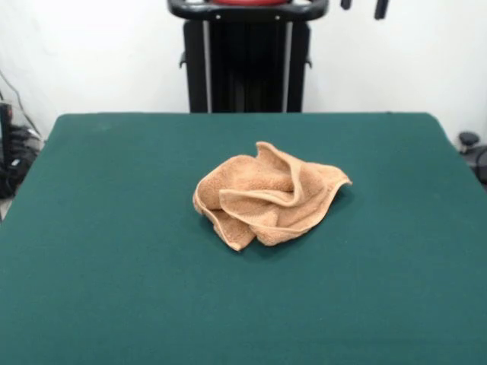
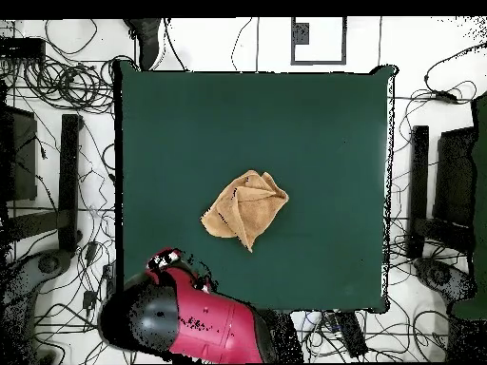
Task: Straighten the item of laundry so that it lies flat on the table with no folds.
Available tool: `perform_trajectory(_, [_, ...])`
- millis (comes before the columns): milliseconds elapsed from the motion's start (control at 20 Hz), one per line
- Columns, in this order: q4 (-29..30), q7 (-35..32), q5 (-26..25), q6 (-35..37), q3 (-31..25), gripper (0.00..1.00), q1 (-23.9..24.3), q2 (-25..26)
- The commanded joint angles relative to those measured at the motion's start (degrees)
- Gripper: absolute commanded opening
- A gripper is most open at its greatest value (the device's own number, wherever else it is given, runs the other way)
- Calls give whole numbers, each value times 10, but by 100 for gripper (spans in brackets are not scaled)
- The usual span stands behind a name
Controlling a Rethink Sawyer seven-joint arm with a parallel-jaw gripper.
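One towel [image 1: 268,198] lies on one table [image 1: 114,266], near the middle of the green surface and well clear of all four edges. The towel is tan-orange terry cloth, crumpled into a loose heap — several layers are folded over one another, with hemmed edges curling across the top and one corner pointing outward at the side. In the overhead view the heap [image 2: 244,209] has a rough diamond outline with one pointed corner directed toward the robot's side of the table [image 2: 323,124].

One robot arm [image 2: 185,318], red and black, sits drawn back at the table's edge, apart from the towel. Two dark gripper tips [image 1: 364,6] show at the top edge of the front view — the spacing of the jaws cannot be told from them.

No brand, label or legible writing appears on the towel, table or arm.
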State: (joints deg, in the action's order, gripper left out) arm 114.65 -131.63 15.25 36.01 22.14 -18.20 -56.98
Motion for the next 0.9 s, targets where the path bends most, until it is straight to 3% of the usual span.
perform_trajectory(50, [-53,-126,26,18,-62,100,10,108])
perform_trajectory(350, [-88,-111,50,-21,-95,100,21,169])
perform_trajectory(900, [-112,-132,68,-65,-86,100,5,226])
